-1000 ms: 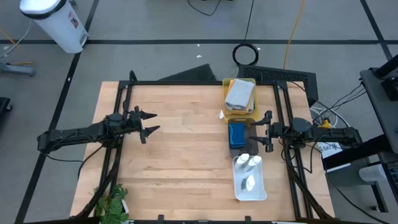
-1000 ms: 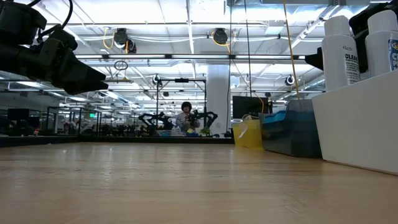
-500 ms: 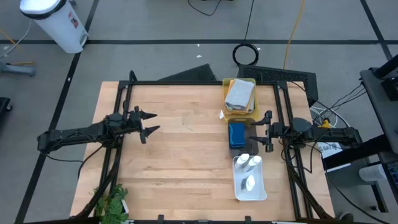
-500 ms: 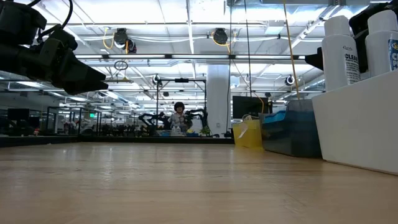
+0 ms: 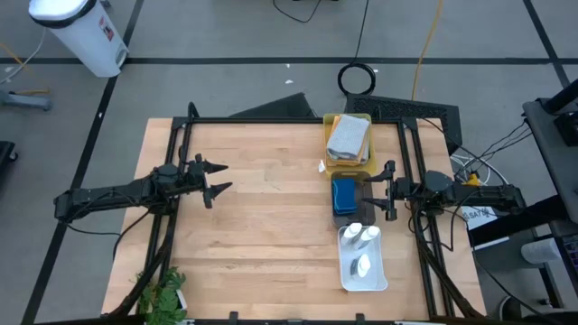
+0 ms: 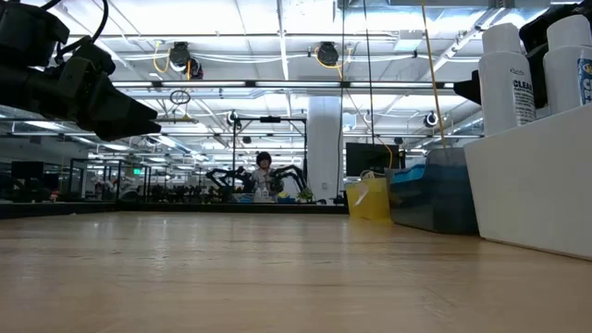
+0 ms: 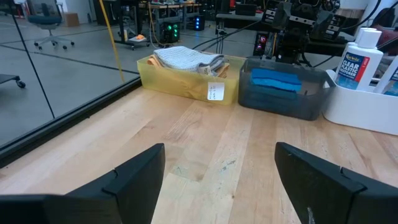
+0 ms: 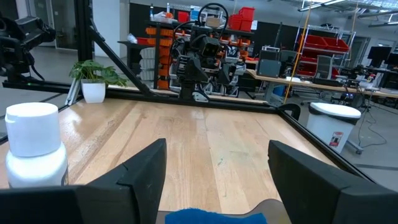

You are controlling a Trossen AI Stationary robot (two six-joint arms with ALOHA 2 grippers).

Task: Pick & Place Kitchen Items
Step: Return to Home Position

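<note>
My left gripper [image 5: 222,178] hovers open over the table's left part, and nothing is between its fingers [image 7: 134,177]. My right gripper [image 5: 366,191] stands open at the right, above the dark grey tray [image 5: 344,209] that holds a blue sponge [image 5: 343,191]. A grey folded towel [image 5: 348,135] lies in the yellow tray [image 5: 329,161] at the far right. Three white blue-labelled bottles [image 5: 362,236] rest in the white tray [image 5: 354,278] near the front right. The left wrist view shows the towel [image 7: 186,58], the sponge [image 7: 276,79] and two bottles [image 7: 360,57].
The three trays stand in a row along the table's right side. A black frame [image 5: 271,120] runs along the table's far edge and both sides. A potted plant [image 5: 161,293] sits at the near left corner. Bare wood [image 5: 271,217] lies between the arms.
Both arms have kept still. In the low view a person far behind the table has shifted a little to the left.
</note>
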